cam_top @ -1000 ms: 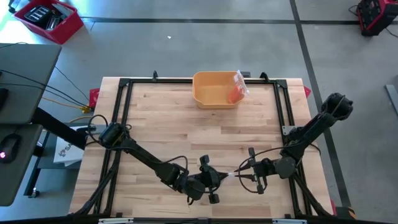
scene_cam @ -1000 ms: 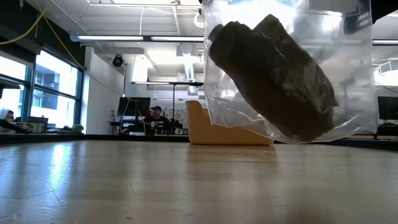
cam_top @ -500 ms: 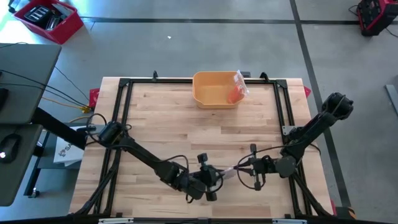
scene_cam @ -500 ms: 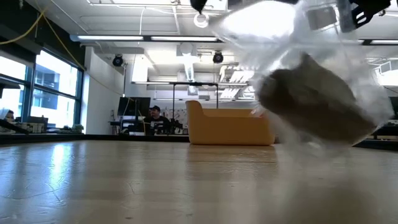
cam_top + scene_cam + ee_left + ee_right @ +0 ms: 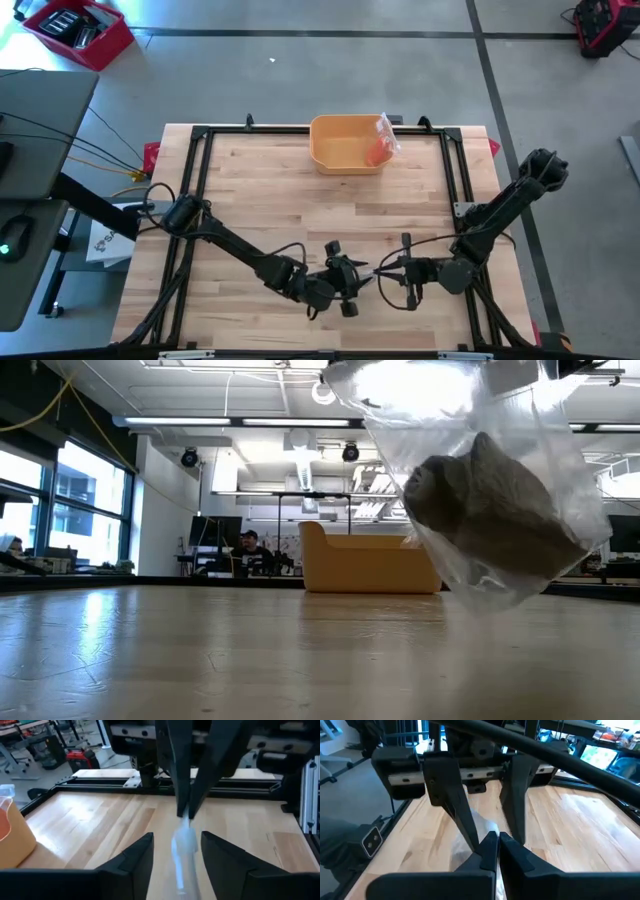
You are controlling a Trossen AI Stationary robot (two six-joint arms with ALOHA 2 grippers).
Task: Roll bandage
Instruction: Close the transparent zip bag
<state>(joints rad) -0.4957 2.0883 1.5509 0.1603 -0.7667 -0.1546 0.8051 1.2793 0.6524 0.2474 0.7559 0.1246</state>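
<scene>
Wooden worktop (image 5: 300, 190), front edge: clear bag (image 5: 480, 490) holding the bandage hangs between both arms. Right pincer (image 5: 378, 274) clenched on its edge; left pincer (image 5: 345, 290) released, having shifted closer since a second ago. Handover likely under way.

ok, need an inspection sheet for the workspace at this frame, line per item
Surface: wooden table, black frame around it.
Job's things: clear plastic bag with a dark bundle inside, hanging above the near edge between both claws.
Clutter: orange bin at the far edge, small packet on its rim.
Grippers: right claw shut on the bag's edge; left claw open around it.
Cables: black leads looping along both arms.
Surroundings: red crate on the floor; a person seated far behind.
</scene>
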